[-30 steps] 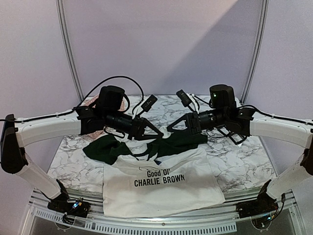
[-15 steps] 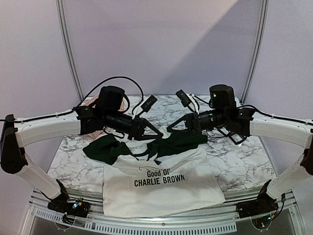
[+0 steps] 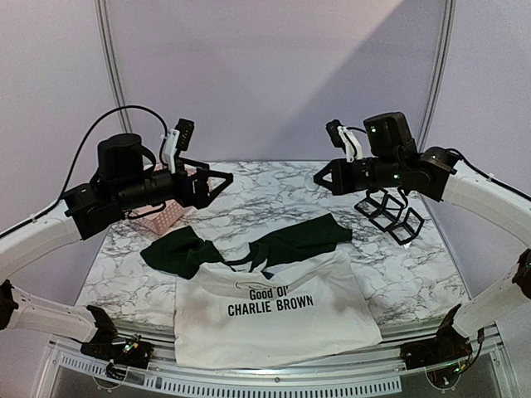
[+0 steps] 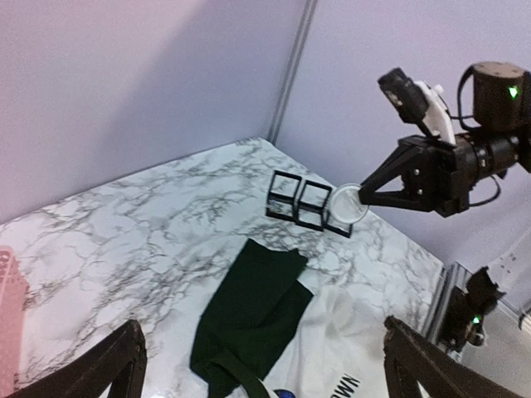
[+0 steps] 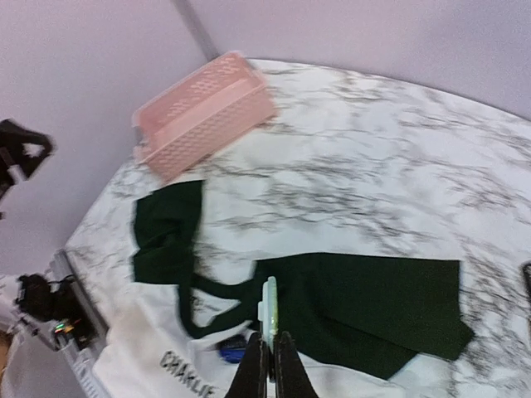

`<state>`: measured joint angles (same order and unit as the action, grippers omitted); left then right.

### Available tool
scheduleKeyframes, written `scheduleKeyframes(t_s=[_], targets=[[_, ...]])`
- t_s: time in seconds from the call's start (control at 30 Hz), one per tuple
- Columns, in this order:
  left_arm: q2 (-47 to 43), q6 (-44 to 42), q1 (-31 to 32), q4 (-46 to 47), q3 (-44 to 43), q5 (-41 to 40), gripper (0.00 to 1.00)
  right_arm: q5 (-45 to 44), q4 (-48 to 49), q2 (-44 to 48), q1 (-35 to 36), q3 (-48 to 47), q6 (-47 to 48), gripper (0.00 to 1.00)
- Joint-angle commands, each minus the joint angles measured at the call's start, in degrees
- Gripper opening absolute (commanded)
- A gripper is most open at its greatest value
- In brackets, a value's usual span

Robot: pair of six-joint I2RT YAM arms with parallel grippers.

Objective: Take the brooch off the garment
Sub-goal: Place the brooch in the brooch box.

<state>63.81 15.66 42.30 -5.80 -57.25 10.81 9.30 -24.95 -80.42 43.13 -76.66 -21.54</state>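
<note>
The garment [image 3: 274, 319], a white T-shirt with dark green sleeves, lies flat at the table's front; it also shows in the left wrist view [image 4: 249, 311] and the right wrist view [image 5: 149, 365]. My right gripper [image 3: 318, 177] hangs high over the back right, shut on the brooch [image 4: 347, 203], a small pale round disc. In the right wrist view the brooch [image 5: 269, 308] stands edge-on between the closed tips of the right gripper [image 5: 270, 338], well above the cloth. My left gripper [image 3: 222, 179] is raised at the back left, wide open and empty [image 4: 261, 332].
A pink basket [image 3: 162, 220] sits at the back left under the left arm, and shows as the pink basket [image 5: 203, 112] in the right wrist view. A black wire cube rack [image 3: 390, 214] stands at the back right below the right gripper.
Both grippers have drawn apart, left arm to the left, right arm to the right. The left gripper has opened. The right one has carried the brooch away.
</note>
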Motion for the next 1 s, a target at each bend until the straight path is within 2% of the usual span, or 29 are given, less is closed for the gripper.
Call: scheduleKeyframes(t_s=[0.0, 0.17, 0.53, 0.97], targets=[[0.5, 1.44, -3.03, -0.52, 0.22, -7.52, 1.0, -24.42, -16.48, -5.22, -3.58, -3.89, 2.05, 0.0], [2.29, 3.39, -4.69, -2.12, -0.24, -9.82, 1.0, -34.97, -18.96, -10.65, -7.71, -2.46, 3.5, 0.0], [4.56, 4.77, -5.21, -2.82, -1.19, -6.16, 1.0, -36.85, -13.22, -19.39, -18.82, -0.31, 8.37, 0.0], [5.27, 4.62, -5.29, -2.75, -1.37, -4.17, 0.99, -48.4, -9.53, -30.34, -22.51, -2.82, 12.62, 0.0]])
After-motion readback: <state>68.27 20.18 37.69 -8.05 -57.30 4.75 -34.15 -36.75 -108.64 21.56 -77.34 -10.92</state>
